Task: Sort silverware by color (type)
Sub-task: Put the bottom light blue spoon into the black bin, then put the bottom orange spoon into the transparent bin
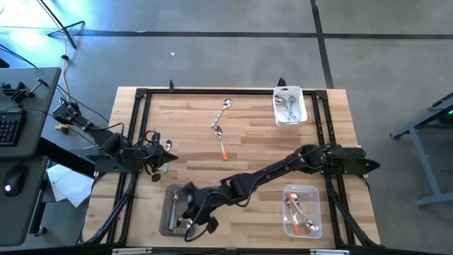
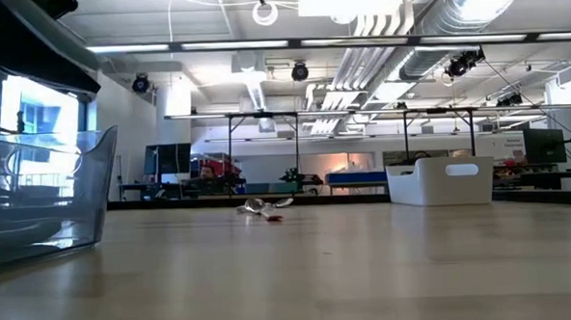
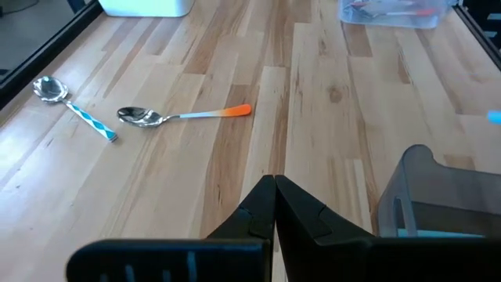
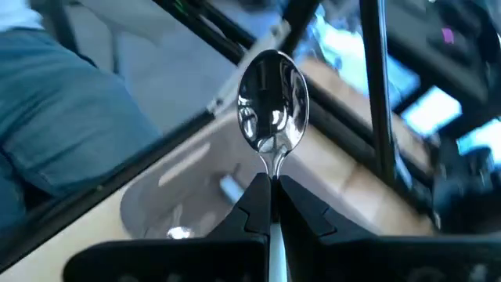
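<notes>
From above, the wooden counter (image 1: 255,152) carries three tubs. The right end effector (image 1: 190,212) reaches across to the grey tub (image 1: 170,211) at the near left corner and hangs over it. The left end effector (image 1: 164,157) waits at the counter's left edge, just behind that grey tub. A white tub (image 1: 291,106) with spoons stands at the far right, and a clear tub (image 1: 303,211) with orange-handled spoons at the near right. Two loose spoons lie mid-counter, far from the grey tub: a blue-handled spoon (image 1: 224,110) and an orange-handled spoon (image 1: 220,139).

At counter level, the grey tub's wall (image 2: 46,199) fills the left, the loose spoons (image 2: 264,208) lie far off and the white tub (image 2: 440,181) stands to their right.

The left wrist shows its end effector (image 3: 275,205) clenched and empty, the two loose spoons ahead.

The right wrist shows its end effector (image 4: 272,205) clamped on the stem of a silver spoon (image 4: 272,102), bowl upward, above the grey tub (image 4: 188,192)
</notes>
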